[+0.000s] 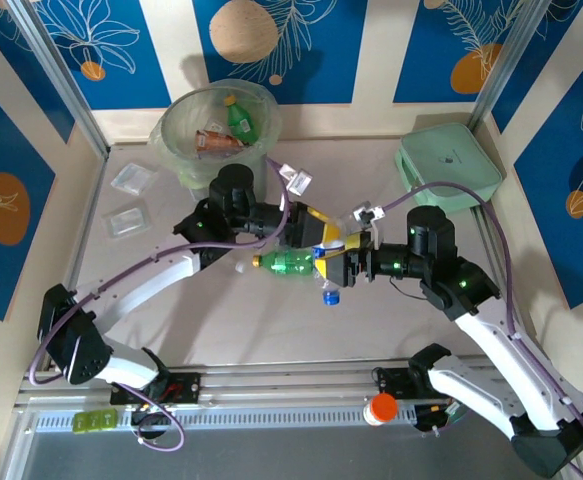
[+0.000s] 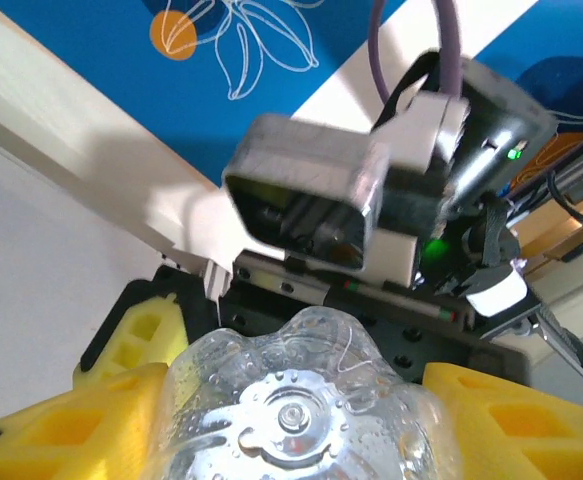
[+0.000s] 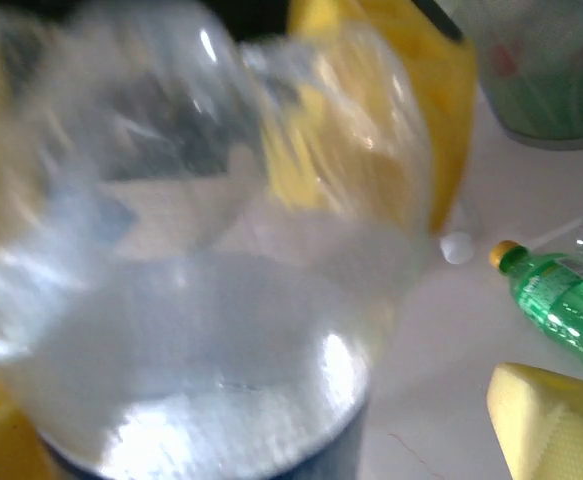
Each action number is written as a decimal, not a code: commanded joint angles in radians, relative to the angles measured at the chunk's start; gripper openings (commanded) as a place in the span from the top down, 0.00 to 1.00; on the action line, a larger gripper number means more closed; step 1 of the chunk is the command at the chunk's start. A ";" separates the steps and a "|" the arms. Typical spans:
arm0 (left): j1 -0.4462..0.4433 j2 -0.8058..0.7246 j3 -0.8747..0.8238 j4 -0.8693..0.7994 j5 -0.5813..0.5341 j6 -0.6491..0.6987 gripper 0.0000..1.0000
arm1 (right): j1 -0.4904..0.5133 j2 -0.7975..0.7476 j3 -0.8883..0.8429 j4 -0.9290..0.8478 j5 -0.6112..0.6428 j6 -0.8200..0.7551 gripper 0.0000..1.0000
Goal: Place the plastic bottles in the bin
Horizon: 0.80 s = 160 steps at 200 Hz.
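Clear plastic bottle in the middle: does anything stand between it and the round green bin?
Only the left arm's own black wrist lies between the clear plastic bottle and the round pale-green bin; nothing else visible.

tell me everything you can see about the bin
The bin is a tall round bucket of translucent pale-green plastic with a wide flared rim and a thin crinkled liner. It stands upright and open on the table at the far left, close to the back wall. Inside lie a green bottle with a yellow cap and a bottle with a reddish label. The left arm's dark joint overlaps its near edge from above; whether they touch cannot be told.
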 commanded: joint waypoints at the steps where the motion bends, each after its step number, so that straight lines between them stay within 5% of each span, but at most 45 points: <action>1: 0.089 0.004 0.056 -0.027 -0.072 -0.046 0.52 | -0.014 -0.056 0.073 -0.096 0.111 -0.037 0.01; 62: 0.347 0.087 0.317 -0.147 -0.320 -0.078 0.57 | -0.091 -0.088 0.295 -0.233 0.224 -0.067 0.01; 102: 0.463 0.190 0.515 -0.235 -0.489 0.006 0.73 | -0.095 -0.062 0.303 -0.231 0.206 -0.068 0.01; 134: 0.546 0.269 0.606 -0.270 -0.531 0.020 0.84 | -0.101 -0.060 0.256 -0.212 0.205 -0.061 0.01; 145: 0.567 0.292 0.616 -0.280 -0.545 0.022 1.00 | -0.101 -0.057 0.238 -0.204 0.205 -0.056 0.01; 160: 0.594 0.319 0.618 -0.274 -0.551 0.018 1.00 | -0.102 -0.050 0.220 -0.203 0.205 -0.054 0.01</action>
